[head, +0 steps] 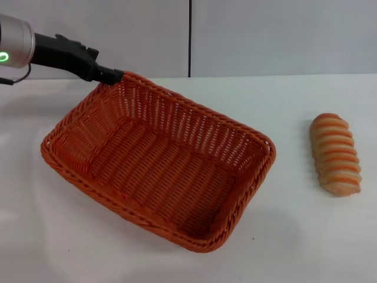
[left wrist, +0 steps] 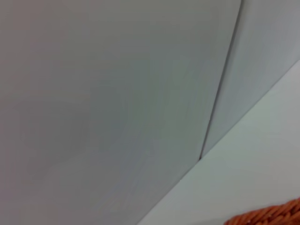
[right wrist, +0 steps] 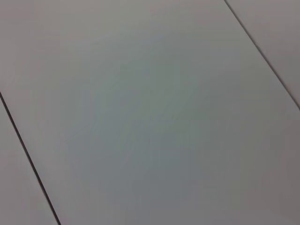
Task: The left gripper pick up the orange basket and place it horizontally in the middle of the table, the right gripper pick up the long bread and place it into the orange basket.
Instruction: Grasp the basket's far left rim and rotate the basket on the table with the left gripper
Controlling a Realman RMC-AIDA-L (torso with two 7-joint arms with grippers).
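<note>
Jaws of the left gripper (head: 115,76) open at the far corner of the orange basket (head: 159,162), at the braided rim, reached from the left along a black arm with a silver segment and a green light ring (head: 5,57). Basket skewed on the tabletop (head: 306,230), long axis running from far left to near right, far-left end seemingly raised toward the gripper, though hard to tell for sure. Open side up, nothing inside, woven floor and sloping walls in plain sight.

Long bread (head: 336,154) well apart from the basket, off to the right on the white tabletop, lying flat with its length pointing away from the robot, orange-brown ridges crossing the pale loaf. Not touching anything but the tabletop.

Left wrist view: mostly pale grey wall panels with a dark seam (left wrist: 220,89), a strip of tabletop, and a sliver of orange wicker (left wrist: 269,216) at one corner.

Right gripper not seen in any view; right wrist view only grey panels split by thin dark seams (right wrist: 28,159). Cannot tell how its jaws stand.
</note>
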